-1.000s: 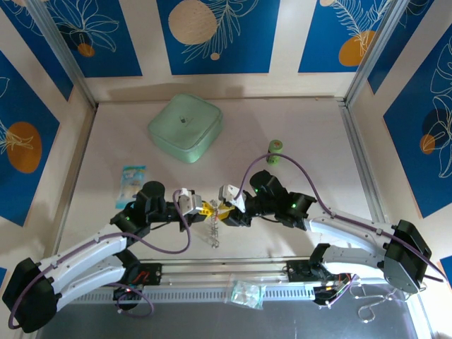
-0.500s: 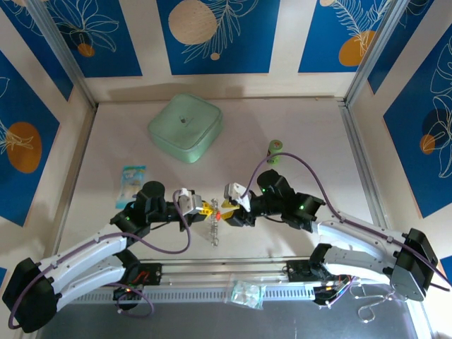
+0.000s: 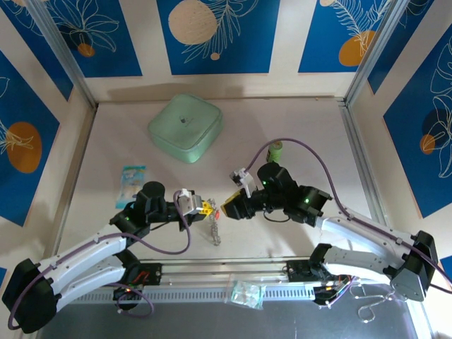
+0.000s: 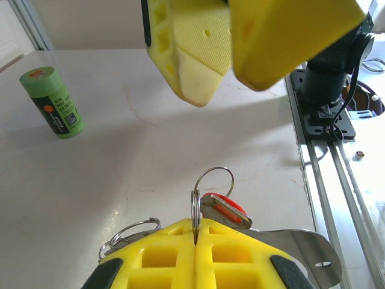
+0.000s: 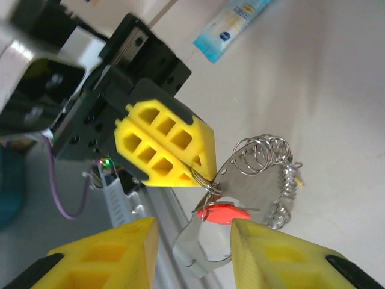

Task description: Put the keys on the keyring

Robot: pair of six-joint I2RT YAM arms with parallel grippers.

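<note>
Near the middle of the tabletop's (image 3: 296, 127) near edge, the left gripper (image 4: 197, 235) stays clamped on a wire loop of the keyring (image 3: 214, 231), with the red key (image 4: 224, 208) hanging at it. The right gripper (image 3: 230, 205) has let go and backed off, jaws wide and empty, so that key is probably threaded. The top view blurs the loop, while both wrist views show it pinched. Farther back stands the green cylinder (image 4: 53, 102).

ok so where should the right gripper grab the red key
Take the red key by its flat red head, the part sticking out clear of the left gripper, which is shut on the thin metal ring beside it. Bring the open right gripper in from the side facing the left gripper, probably closing on the head's flat faces.
</note>
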